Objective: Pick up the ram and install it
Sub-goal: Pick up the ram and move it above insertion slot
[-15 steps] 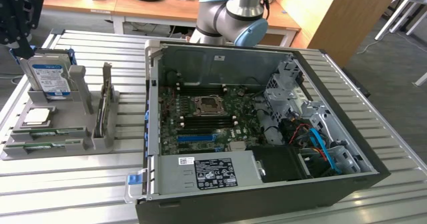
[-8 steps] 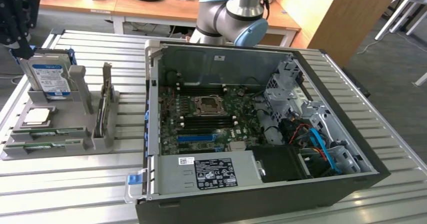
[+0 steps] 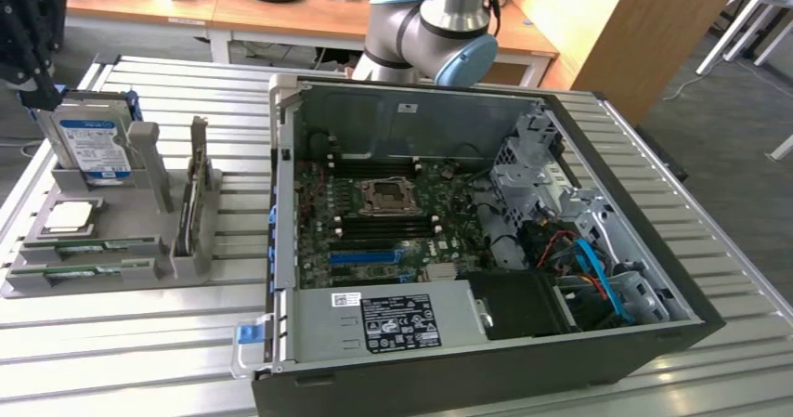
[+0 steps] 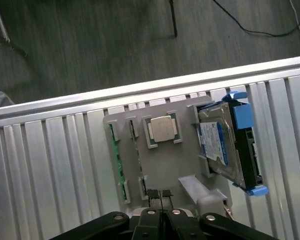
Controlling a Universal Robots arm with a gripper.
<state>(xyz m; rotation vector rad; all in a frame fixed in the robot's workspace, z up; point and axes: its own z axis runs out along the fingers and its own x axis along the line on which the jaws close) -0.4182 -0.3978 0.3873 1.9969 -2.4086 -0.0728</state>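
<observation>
Ram [image 3: 89,245] mostly hidden from you: sits in slot of grey tray [image 3: 199,259] on slatted surface [image 3: 124,343], only thin green strip showing, chips and sticker indiscernible. Long axis runs along exterior view's left-right; second stick [image 3: 84,271] just beside, parallel. Fingers [image 4: 153,193] pressed together, gripping nothing, above tray's edge.

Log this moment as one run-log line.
gripper: shut, empty, above parts tray | ram: in tray slots | PC case: open
</observation>
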